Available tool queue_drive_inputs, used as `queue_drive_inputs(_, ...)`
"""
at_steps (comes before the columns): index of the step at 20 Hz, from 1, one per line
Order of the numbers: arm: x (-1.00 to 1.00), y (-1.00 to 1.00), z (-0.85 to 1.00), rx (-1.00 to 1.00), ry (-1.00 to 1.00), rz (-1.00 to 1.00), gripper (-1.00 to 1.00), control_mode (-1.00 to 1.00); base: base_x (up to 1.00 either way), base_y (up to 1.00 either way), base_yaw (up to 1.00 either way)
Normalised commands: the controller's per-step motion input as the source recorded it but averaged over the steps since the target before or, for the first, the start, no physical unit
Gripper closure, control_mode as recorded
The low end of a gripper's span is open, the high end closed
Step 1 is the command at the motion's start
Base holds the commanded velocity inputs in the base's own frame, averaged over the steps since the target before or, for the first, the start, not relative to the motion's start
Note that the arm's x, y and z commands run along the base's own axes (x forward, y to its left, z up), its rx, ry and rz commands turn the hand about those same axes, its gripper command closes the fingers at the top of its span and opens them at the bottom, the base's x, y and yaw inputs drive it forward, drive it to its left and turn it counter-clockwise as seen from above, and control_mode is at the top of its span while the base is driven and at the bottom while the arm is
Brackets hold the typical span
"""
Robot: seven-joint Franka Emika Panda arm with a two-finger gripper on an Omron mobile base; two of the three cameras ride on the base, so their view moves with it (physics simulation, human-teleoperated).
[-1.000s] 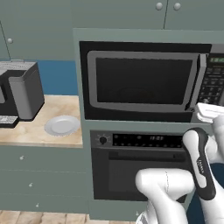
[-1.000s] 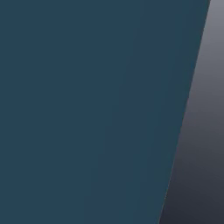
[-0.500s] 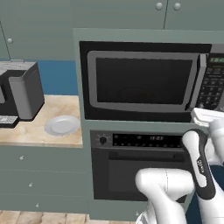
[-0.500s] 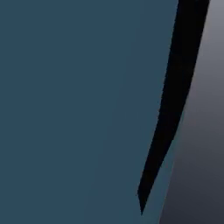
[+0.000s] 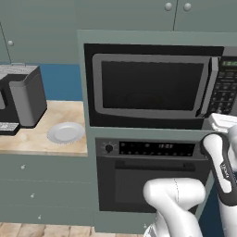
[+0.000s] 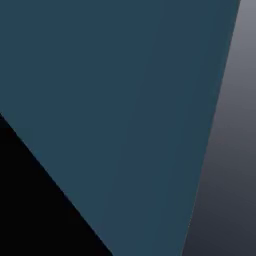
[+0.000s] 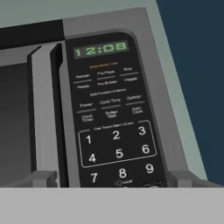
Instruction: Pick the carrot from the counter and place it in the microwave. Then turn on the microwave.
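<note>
1. Arm pose: the white arm rises from the lower right of the left base view, bends at a rounded elbow in front of the oven (image 5: 155, 178), then climbs along the right edge toward the microwave (image 5: 152, 85).
2. Its upper link, with a dark strip along its side, stands nearly upright beside the oven's control strip, and the white hand sits at the microwave's lower right corner, just below the keypad (image 5: 227, 90).
3. Gripper (image 7: 113, 186): in the hand view two grey finger tips (image 7: 41, 179) poke up at the bottom, one under the door's handle edge and the other under the right frame of the keypad, so the fingers stand wide apart with nothing between them.
4. The hand view looks almost straight at the keypad (image 7: 111, 118) from close by, slightly rolled; the green display reads 12:08 and the digit buttons fill the lower part.
5. The microwave door is closed, its grey-framed dark window flush with the cabinet front.
6. Carrot: I cannot tell where it is; the dark window reveals nothing of the inside.
7. The counter (image 5: 41, 139) lies well to the left, carrying a round grey plate (image 5: 65, 132) and a dark coffee machine (image 5: 21, 99) to the left of it.
8. The right base view gives flat blue, grey and black surfaces, too close to identify.
</note>
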Motion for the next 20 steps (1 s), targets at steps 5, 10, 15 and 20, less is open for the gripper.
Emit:
queue_drive_inputs(5,0.02,-0.03,-0.15,0.0,0.01,0.0,-1.0,-1.0,0.0,0.0,0.0)
queue_drive_inputs(10,0.06,0.0,-0.15,0.0,0.03,0.0,-1.0,-1.0,0.0,0.0,0.0)
queue_drive_inputs(15,0.2,-0.08,-0.01,0.0,0.0,0.0,-1.0,-1.0,0.0,0.0,0.0)
queue_drive_inputs(20,0.24,-0.06,-0.01,0.0,0.0,0.0,-1.0,-1.0,0.0,0.0,0.0)
